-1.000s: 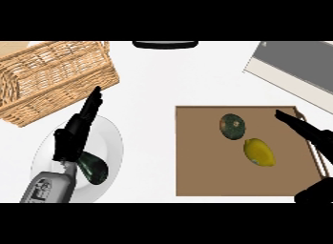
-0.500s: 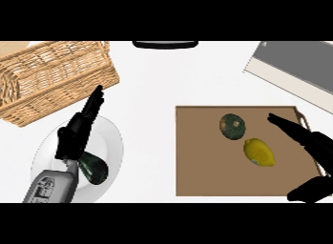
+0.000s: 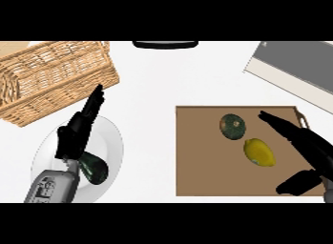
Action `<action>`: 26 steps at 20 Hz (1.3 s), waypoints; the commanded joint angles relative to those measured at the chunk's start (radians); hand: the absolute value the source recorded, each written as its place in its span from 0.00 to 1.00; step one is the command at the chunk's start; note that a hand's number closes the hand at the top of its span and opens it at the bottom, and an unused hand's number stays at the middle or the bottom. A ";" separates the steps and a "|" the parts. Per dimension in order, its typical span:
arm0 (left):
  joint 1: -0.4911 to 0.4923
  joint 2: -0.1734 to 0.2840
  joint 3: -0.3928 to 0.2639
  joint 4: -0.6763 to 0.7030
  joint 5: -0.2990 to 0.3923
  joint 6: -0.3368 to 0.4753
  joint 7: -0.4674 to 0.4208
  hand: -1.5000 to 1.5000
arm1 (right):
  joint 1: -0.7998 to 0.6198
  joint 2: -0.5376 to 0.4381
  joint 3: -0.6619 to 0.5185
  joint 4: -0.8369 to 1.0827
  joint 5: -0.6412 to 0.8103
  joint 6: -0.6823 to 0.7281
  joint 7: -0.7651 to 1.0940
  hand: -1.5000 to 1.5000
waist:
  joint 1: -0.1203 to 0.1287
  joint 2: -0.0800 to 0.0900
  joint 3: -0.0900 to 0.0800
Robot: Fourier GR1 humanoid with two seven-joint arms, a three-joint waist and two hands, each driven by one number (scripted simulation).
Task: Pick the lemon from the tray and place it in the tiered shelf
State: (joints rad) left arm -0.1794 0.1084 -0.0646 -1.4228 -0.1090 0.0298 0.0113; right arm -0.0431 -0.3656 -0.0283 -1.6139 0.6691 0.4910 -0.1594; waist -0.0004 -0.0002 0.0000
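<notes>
Right hand (image 3: 311, 145) has advanced over the tray (image 3: 197, 181), fingers straight, grasping nothing | lemon (image 3: 259, 152) on tray, beside fingers | white counter (image 3: 169, 86) | left hand (image 3: 76, 131) released, above plate (image 3: 112, 143)

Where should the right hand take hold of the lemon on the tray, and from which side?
Probably across the lemon's narrow middle, coming from above on its right: it lies flat, long axis tilted, the open right hand already beside it, the dark green fruit crowding its upper-left.

counter (image 3: 155, 90) | wicker basket (image 3: 49, 78) | plate (image 3: 109, 143) | tray (image 3: 197, 157) | shelf (image 3: 296, 71)
</notes>
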 commanded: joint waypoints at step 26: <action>0.037 -0.040 0.031 0.013 -0.045 -0.043 -0.048 0.50 | 0.011 0.026 0.042 0.236 0.237 -0.231 -0.294 1.00 | 0.000 0.000 0.000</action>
State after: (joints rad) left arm -0.1683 0.0766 -0.0293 -1.4273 -0.1489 -0.0056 0.0045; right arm -0.0507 -0.3298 0.0259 -1.4158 0.8833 0.3036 -0.3933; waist 0.0001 -0.0027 -0.0021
